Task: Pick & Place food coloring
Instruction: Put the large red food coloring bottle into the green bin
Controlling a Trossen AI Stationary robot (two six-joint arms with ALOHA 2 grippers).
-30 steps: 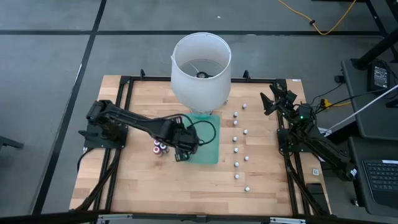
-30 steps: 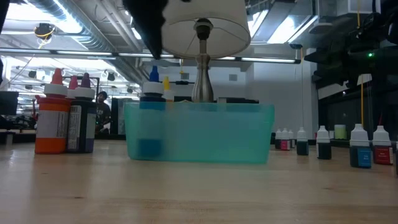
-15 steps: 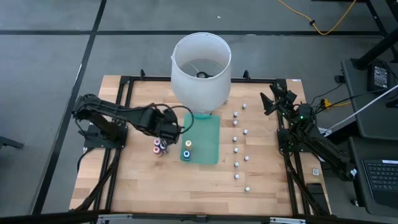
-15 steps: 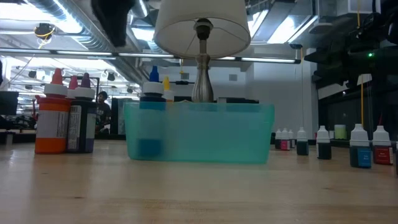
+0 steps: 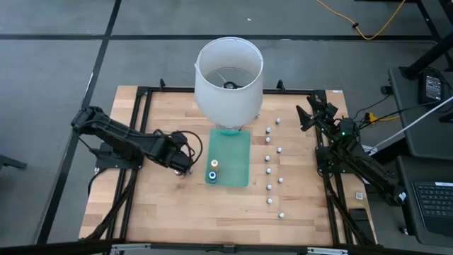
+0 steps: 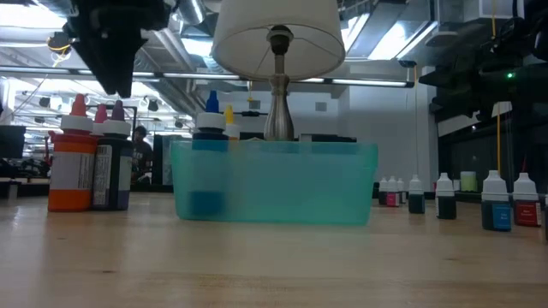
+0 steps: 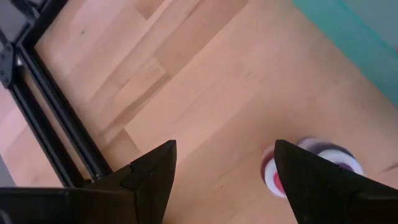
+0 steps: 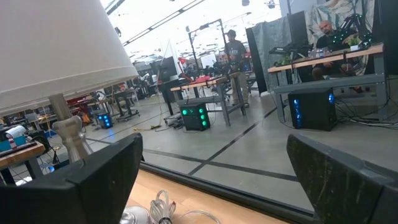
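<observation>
Landmark: teal bin (image 5: 231, 157), mid-table, just in front of white lamp (image 5: 228, 78).

Left gripper (image 5: 182, 161) hovers just left of bin, above cluster of food coloring bottles (image 6: 90, 158) standing on wood; fingers spread, nothing between them. Left wrist view: bare wood between fingers, one red-capped bottle (image 7: 298, 171) beside a fingertip, black frame rail (image 7: 53, 112) near table edge.

Inside bin, front-left corner: blue-capped bottle (image 5: 211, 176) and yellow-capped bottle (image 5: 214, 163), upright. Rest of bin floor bare.

Right of bin: two loose columns of small white-capped bottles (image 5: 269, 170), open wood between.

Right gripper (image 5: 309, 115) parked far right of bin at back corner, fingers spread, empty.
</observation>
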